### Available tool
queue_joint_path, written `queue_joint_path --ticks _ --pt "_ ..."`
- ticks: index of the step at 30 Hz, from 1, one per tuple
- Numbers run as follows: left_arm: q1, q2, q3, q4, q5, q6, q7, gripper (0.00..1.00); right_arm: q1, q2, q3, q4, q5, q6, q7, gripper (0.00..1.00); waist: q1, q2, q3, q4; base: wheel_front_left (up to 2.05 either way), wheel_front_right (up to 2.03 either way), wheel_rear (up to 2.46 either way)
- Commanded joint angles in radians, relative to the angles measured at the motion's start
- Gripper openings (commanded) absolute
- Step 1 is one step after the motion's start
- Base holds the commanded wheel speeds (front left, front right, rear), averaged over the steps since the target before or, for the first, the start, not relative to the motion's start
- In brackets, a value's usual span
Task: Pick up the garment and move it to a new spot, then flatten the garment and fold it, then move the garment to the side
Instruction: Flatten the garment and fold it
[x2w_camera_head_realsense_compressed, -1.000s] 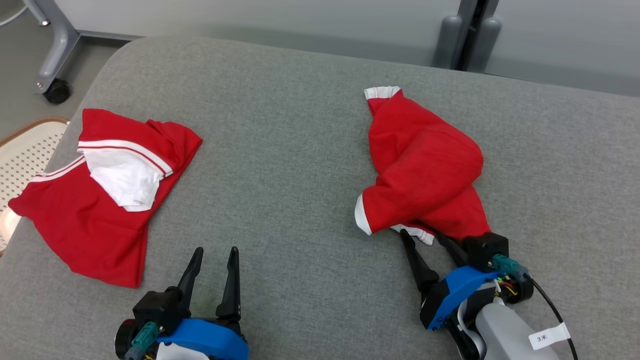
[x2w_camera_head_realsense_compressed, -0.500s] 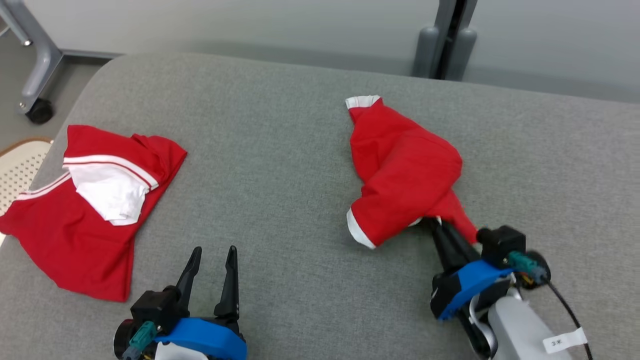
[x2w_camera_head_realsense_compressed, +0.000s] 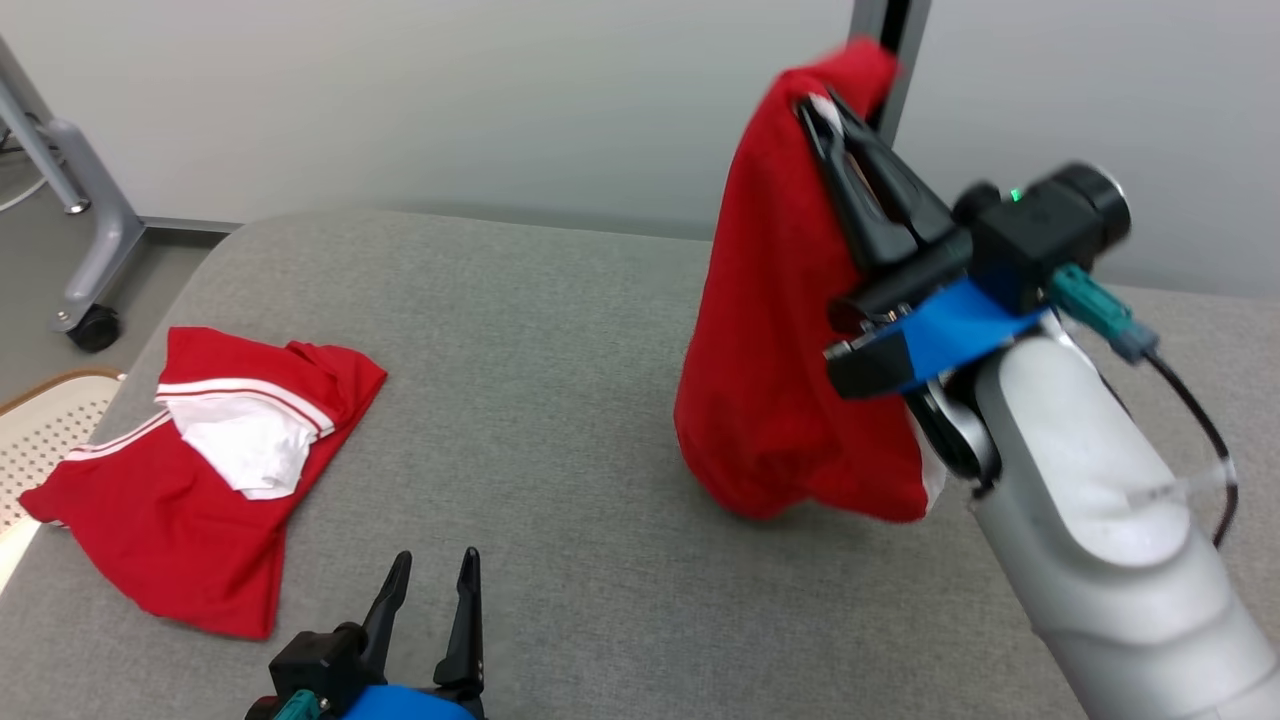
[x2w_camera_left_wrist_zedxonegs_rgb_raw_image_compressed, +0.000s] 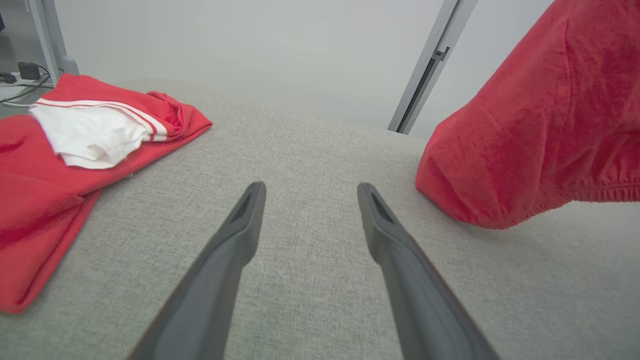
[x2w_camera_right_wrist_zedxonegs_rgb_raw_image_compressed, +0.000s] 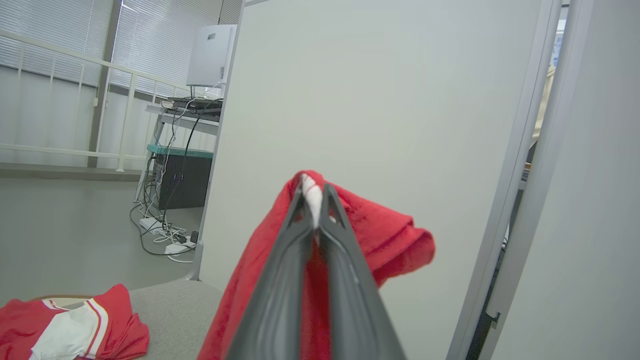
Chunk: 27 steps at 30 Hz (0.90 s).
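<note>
Red garment: clamped at a white-trimmed edge by right gripper, fingers pressed together on the cloth. Hangs over the right half of the grey cushion, nearer its far edge. Long axis upright, pinched end pointing up, bunched loose end pointing down; cannot tell whether the lowest fold touches the cushion or sits just above it. Left gripper: low at the near edge, fingers fully parted, holding nothing, pointing toward the far edge. Second red-and-white garment: lies crumpled flat at the left edge, well apart from the hanging one.
</note>
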Motion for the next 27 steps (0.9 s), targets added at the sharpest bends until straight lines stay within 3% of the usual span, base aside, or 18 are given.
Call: queue_joint_path --ticks 1,6,12,17,24,25,27 --pt "0.005 0.001 -0.004 0.002 -0.009 -0.002 -0.003 1.00 -0.065 0.011 0.036 0.015 0.019 0.000 0.019 0.00 0.0001 0.0000 -0.005 0.012 0.00 0.00 0.00" --pt "0.011 0.000 -0.009 0.005 -0.015 -0.002 -0.003 1.00 -0.211 0.054 0.138 0.062 0.065 0.000 0.029 0.00 0.0001 0.0000 -0.005 0.037 0.00 0.00 0.00" --pt "0.020 0.000 0.013 0.001 -0.008 -0.002 -0.003 1.00 -0.269 0.078 0.056 0.139 0.064 0.000 0.008 0.00 0.0001 0.0000 -0.001 0.025 0.00 0.00 0.00" --pt "0.016 0.000 0.027 -0.009 -0.006 -0.002 -0.003 1.00 -0.139 0.041 -0.053 0.230 0.017 0.000 0.028 0.00 0.0001 0.0000 0.008 -0.018 0.00 0.00 0.00" --pt "-0.007 0.000 0.022 -0.020 -0.012 -0.002 -0.003 1.00 0.208 -0.044 -0.226 0.326 -0.051 0.000 0.013 0.00 0.0001 0.0000 0.023 -0.066 0.00 0.00 0.00" --pt "-0.009 0.001 0.024 -0.020 -0.012 -0.002 -0.003 1.00 0.248 -0.048 -0.256 0.338 -0.060 0.000 0.010 0.03 0.0001 0.0000 0.025 -0.072 0.00 0.00 0.00" --pt "-0.012 0.000 0.029 -0.021 -0.008 -0.002 -0.003 1.00 0.311 -0.045 -0.306 0.356 -0.087 0.000 0.002 0.50 0.0001 0.0000 0.028 -0.085 0.00 0.00 0.00"
